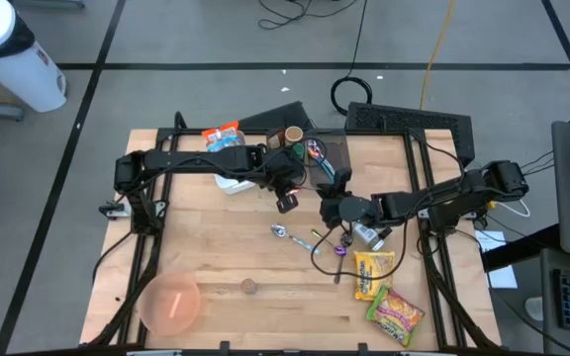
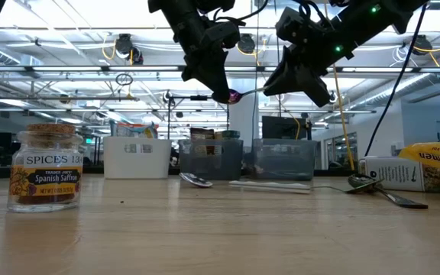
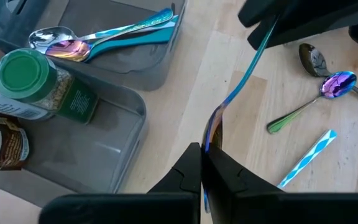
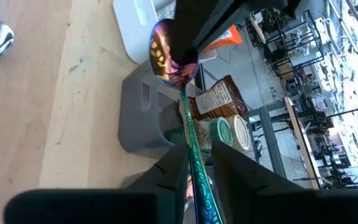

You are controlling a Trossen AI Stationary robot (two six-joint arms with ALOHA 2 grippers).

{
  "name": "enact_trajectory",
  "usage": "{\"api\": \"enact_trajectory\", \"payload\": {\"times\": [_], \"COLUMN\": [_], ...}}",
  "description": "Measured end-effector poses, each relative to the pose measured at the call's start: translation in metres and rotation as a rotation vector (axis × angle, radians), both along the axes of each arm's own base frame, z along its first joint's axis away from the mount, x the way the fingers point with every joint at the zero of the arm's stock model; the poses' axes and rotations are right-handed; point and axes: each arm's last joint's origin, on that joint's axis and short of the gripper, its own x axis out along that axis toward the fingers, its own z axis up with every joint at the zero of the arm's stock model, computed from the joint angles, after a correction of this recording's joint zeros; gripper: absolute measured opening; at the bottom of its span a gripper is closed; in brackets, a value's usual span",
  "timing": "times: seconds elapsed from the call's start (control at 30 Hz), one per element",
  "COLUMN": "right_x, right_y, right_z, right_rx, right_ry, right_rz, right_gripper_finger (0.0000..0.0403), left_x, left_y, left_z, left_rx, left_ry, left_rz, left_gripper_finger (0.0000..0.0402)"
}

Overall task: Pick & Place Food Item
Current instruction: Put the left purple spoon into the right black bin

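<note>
Spoon bridged between two arms, mid-air over the table's middle.
Left gripper was clamped shut on the bowl end of one iridescent spoon, likely presenting the handle. Right gripper sat around that handle; whether it had clamped, I couldn't tell. Two loose spoons lay below. Two food packets lay untouched on the table near the right arm.

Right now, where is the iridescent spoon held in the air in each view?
High view: too small to make out.
Low view: iridescent spoon top centre, in the air.
Left wrist view: handle up the centre.
Right wrist view: bowl upper centre.
Shared landmark: grey tray.
</note>
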Motion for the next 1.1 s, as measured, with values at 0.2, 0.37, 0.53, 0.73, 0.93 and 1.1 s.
{"api": "enact_trajectory", "payload": {"times": [0.2,0.37,0.53,0.73,0.93,1.1], "right_x": [-0.0001,-0.0003,-0.0005,-0.0007,-0.0007,-0.0006], "right_y": [0.0003,0.0003,0.0001,-0.0002,0.0001,0.0001], "right_z": [-0.0012,-0.0017,-0.0017,-0.0016,-0.0008,-0.0006], "right_rx": [-0.004,-0.004,-0.005,-0.007,-0.006,0.003], "right_ry": [0.015,0.021,0.02,0.016,0.008,0.0], "right_rz": [0.013,0.014,0.007,-0.004,-0.007,-0.011], "right_gripper_finger": [0.0025,0.0017,0.0016,0.0014,0.0013,0.0013], "left_x": [0.0002,0.0002,0.0002,0.0017,0.0026,0.0012], "left_y": [0.0001,0.0001,0.0001,0.0008,0.0004,-0.0006], "left_z": [0.0003,0.0004,0.0004,0.0015,0.0022,0.0049], "left_rx": [0.002,0.003,0.002,0.001,0.01,0.033], "left_ry": [-0.003,-0.003,-0.003,-0.024,-0.032,-0.032], "left_rz": [0.0,-0.002,-0.001,0.008,-0.014,-0.085], "left_gripper_finger": [0.0008,0.0005,0.0005,0.003,0.0077,0.0106]}}
